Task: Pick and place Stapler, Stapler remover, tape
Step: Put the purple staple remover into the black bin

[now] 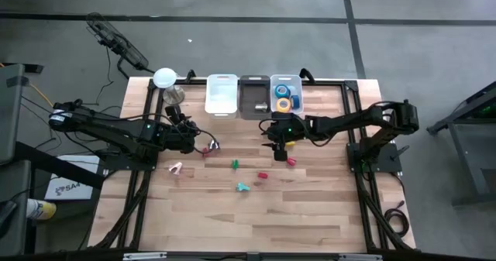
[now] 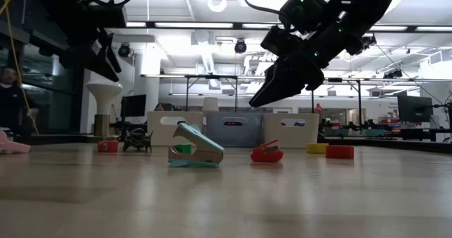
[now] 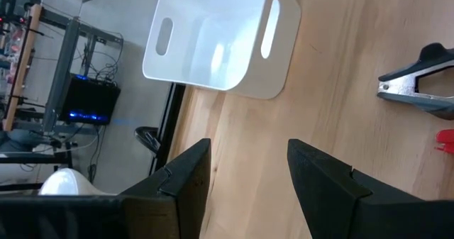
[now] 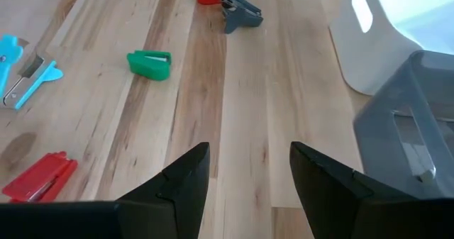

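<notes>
My left gripper (image 1: 194, 133) hangs open above the table's left half, pointing toward the white bin (image 3: 216, 40), with nothing between its fingers. My right gripper (image 1: 274, 143) hangs open over the middle of the table, above bare wood, also with nothing between its fingers. Ahead of it on the table lie a teal staple remover (image 4: 25, 72), a small red stapler (image 4: 39, 176) and a green piece (image 4: 150, 64). Blue and yellow tape rolls (image 1: 284, 98) lie in the clear bin (image 1: 297, 81) at the far edge.
A grey bin (image 1: 254, 97) stands between the white and clear bins. A dark clip (image 3: 418, 83) with a red piece beside it lies near my left gripper. A pink item (image 1: 177, 168) and a red block (image 1: 292, 160) lie on the wood.
</notes>
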